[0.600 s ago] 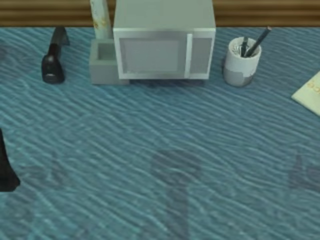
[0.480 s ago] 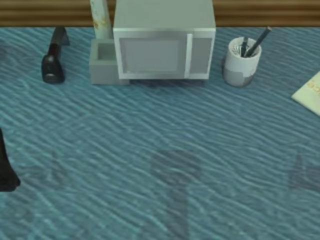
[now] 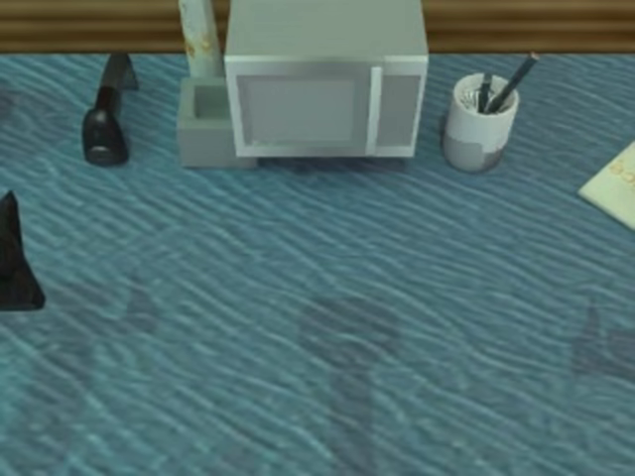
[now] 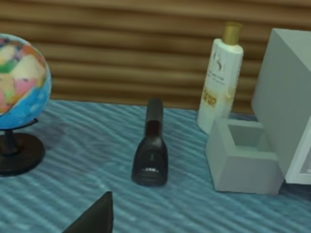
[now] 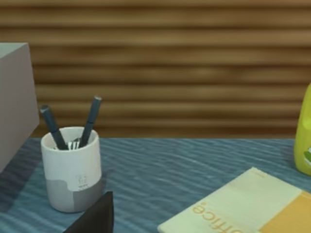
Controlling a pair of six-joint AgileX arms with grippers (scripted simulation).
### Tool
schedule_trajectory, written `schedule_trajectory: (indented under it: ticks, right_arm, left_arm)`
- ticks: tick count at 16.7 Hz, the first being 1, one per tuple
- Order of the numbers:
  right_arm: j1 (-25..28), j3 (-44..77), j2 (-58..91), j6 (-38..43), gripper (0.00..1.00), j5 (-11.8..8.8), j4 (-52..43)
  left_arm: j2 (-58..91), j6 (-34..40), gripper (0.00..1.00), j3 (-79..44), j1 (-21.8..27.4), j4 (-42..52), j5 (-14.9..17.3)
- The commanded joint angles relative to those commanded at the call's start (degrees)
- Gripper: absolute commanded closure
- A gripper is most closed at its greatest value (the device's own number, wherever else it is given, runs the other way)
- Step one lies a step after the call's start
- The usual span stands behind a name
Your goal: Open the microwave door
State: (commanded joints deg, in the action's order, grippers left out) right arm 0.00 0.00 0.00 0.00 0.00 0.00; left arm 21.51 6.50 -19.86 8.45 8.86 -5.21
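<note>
The pale grey microwave (image 3: 325, 30) stands at the back middle of the table. Its door (image 3: 298, 109) is flush with the front, with a light handle strip (image 3: 375, 107) beside the control panel (image 3: 402, 104). My left gripper (image 3: 15, 263) is at the table's far left edge, well in front and to the left of the microwave. One of its dark fingers (image 4: 97, 218) shows in the left wrist view, with nothing held and the microwave (image 4: 284, 97) far off. My right gripper is outside the top view. One finger (image 5: 97, 218) shows in its wrist view, with nothing held.
A black scanner (image 3: 104, 129), a grey box holder (image 3: 203, 139) and a white bottle (image 3: 201, 35) sit left of the microwave. A pen cup (image 3: 479, 124) and a booklet (image 3: 615, 183) lie to its right. A globe (image 4: 19, 82) stands far left, a yellow bottle (image 5: 305, 131) far right.
My left gripper has moved away from the table's front edge toward the back, staying along the left edge. The microwave door has not moved.
</note>
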Motion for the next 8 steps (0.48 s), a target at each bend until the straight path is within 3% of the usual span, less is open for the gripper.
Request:
schedule_trajectory:
  ticks: [8]
  right_arm:
    - [0.00,0.00,0.00,0.00,0.00,0.00,0.00]
  left_arm:
    - [50.17,14.22,0.00,-43.90,15.88,13.50,-9.40]
